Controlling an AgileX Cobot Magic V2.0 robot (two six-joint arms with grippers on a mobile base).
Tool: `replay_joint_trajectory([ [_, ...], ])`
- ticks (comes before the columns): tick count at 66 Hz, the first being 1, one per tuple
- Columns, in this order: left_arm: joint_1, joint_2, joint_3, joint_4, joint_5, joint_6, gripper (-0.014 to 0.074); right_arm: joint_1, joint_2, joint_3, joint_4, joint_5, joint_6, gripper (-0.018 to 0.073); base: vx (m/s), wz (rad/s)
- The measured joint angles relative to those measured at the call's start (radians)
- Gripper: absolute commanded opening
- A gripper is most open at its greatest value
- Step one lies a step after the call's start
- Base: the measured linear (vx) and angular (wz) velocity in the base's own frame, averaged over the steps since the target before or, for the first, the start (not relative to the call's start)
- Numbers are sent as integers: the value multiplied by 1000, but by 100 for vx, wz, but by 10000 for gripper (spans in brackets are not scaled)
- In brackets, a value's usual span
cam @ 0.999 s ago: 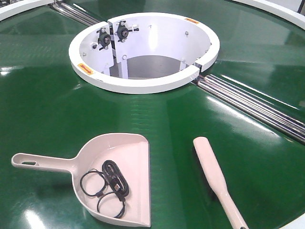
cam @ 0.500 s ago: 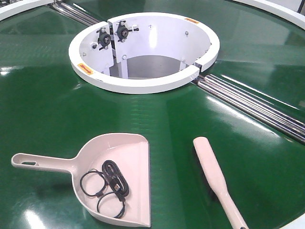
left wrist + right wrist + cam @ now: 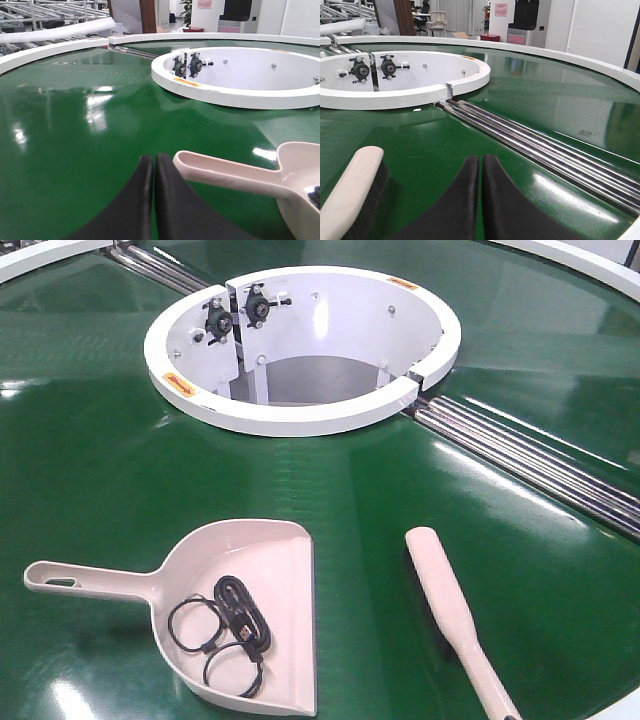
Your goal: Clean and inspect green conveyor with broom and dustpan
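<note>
The glossy green conveyor (image 3: 110, 470) fills the front view. On it lies the pale dustpan (image 3: 268, 570), handle (image 3: 85, 581) pointing left, with a coiled black cable (image 3: 225, 625) inside. To its right the broom (image 3: 447, 605) rests bristles down, its handle running off the bottom edge. My left gripper (image 3: 154, 162) is shut and empty, just left of the dustpan's handle end (image 3: 220, 169). Over bare belt my right gripper (image 3: 481, 162) is also shut with nothing in it, to the right of the broom head (image 3: 352, 192). Neither gripper shows in the front view.
The white ring hub (image 3: 300, 345) stands at the centre, with bearing mounts (image 3: 238, 312) inside. Steel rollers (image 3: 530, 460) run from the hub toward the right edge; another set (image 3: 160, 270) leads off at top left. A white outer rim (image 3: 530, 50) bounds the belt.
</note>
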Motion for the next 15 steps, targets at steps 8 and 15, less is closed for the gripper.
replay_joint_trajectory([
  [8,0,0,0,0,0,0,-22,0,0,0,0,0,0,4,0,0],
  [15,0,0,0,0,0,0,-22,0,0,0,0,0,0,4,0,0],
])
